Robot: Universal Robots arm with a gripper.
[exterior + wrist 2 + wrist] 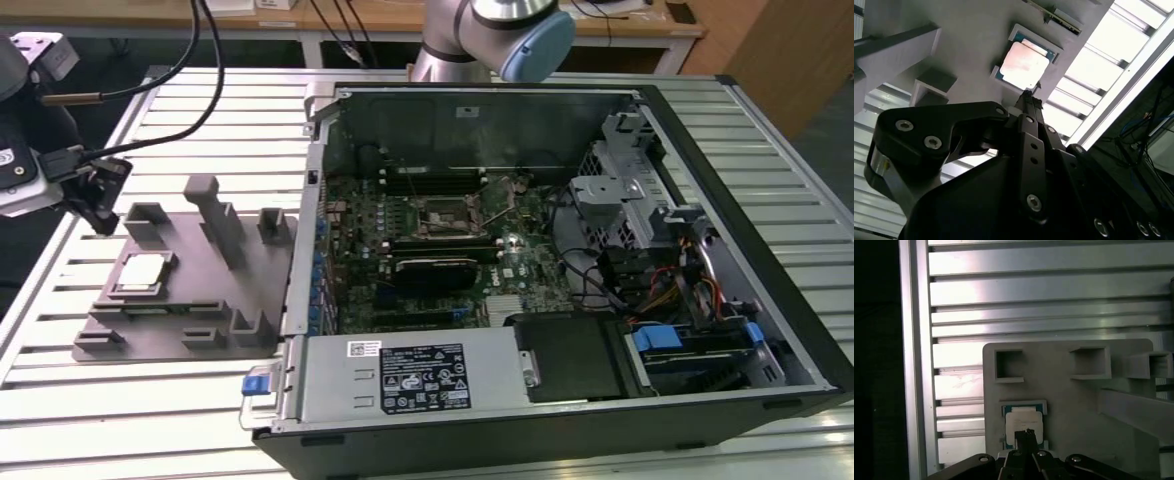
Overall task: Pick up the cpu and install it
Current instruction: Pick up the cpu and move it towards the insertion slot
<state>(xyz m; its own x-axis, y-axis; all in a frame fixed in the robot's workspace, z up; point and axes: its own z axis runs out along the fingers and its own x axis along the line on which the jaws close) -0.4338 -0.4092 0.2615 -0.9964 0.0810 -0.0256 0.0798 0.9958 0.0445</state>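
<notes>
In the first wrist view the gripper (1026, 433) hides the cpu's (1023, 419) nearest edge (the exterior view's top edge crops the arm (447, 50)).

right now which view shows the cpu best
The second wrist view: the cpu is large there, its metal top nearly all clear in the grey fixture, the gripper just at its edge. In the first wrist view the gripper covers part of it; the exterior view shows it small, at that view's left.

Silver arm (447, 40), blue joint cap (537, 45), black claw (1027, 94)
</notes>
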